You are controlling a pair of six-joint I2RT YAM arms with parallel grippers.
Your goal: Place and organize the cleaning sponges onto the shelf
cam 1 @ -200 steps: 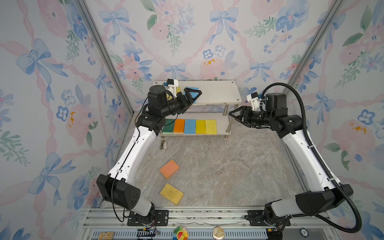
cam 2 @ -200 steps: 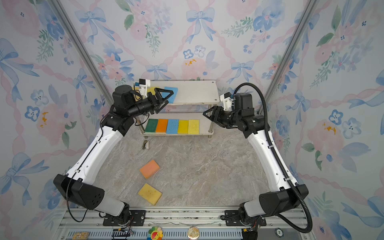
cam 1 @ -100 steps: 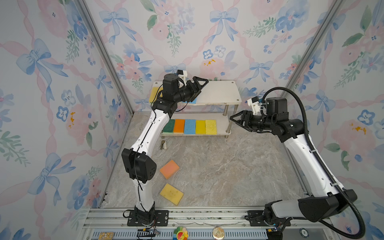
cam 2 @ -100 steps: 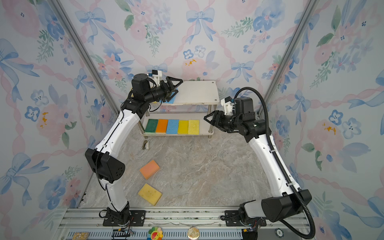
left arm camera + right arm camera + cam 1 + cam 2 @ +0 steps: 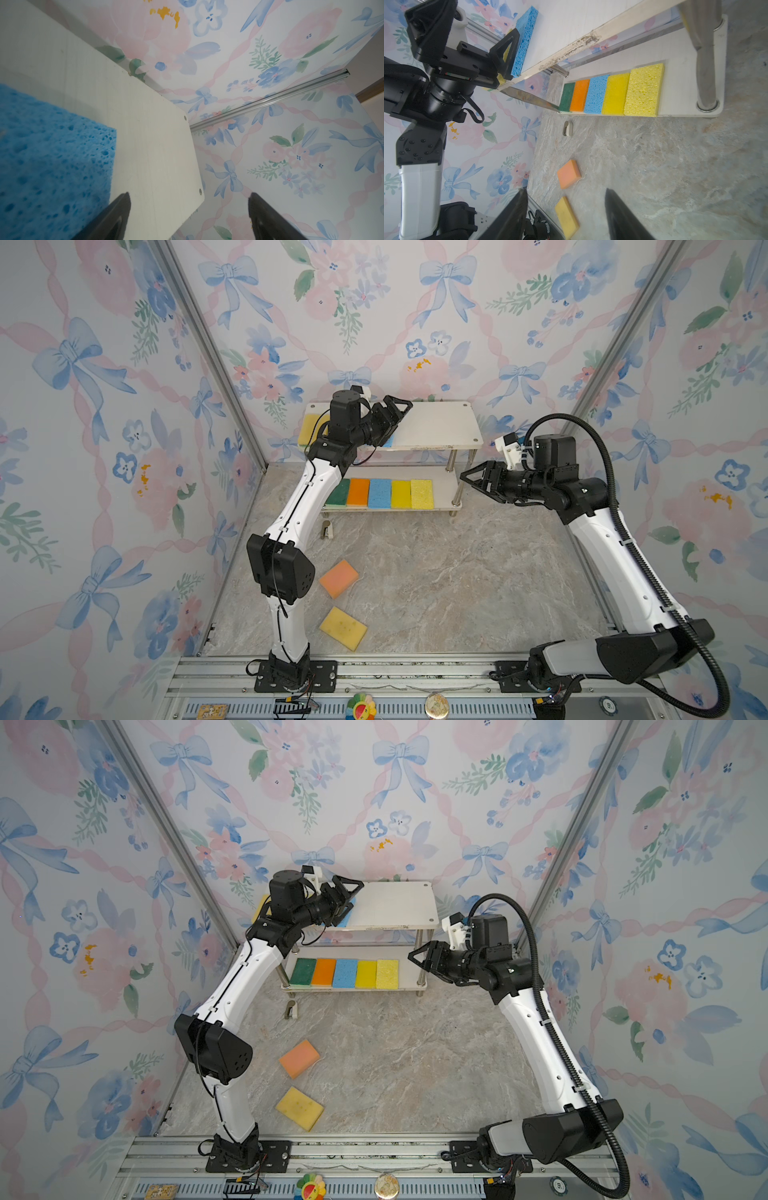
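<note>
My left gripper hangs over the top board of the shelf with its jaws spread wide and nothing between them. A second ago it sat farther left with blue showing inside its frame. Now it has slid right and toward the far edge, and the blue sponge lies flat on the board just beside one finger, clear of the gap. My left elbow, which was low by the base then, now stands up high over the near-left of the worktop. The far-left yellow sponge keeps its place on the top board. My right gripper hovers just right of the shelf at about top-board height, jaws apart and empty, barely shifted. The row of five sponges on the lower board is unchanged, and the loose orange sponge and loose yellow sponge lie where they were on the near-left worktop.
</note>
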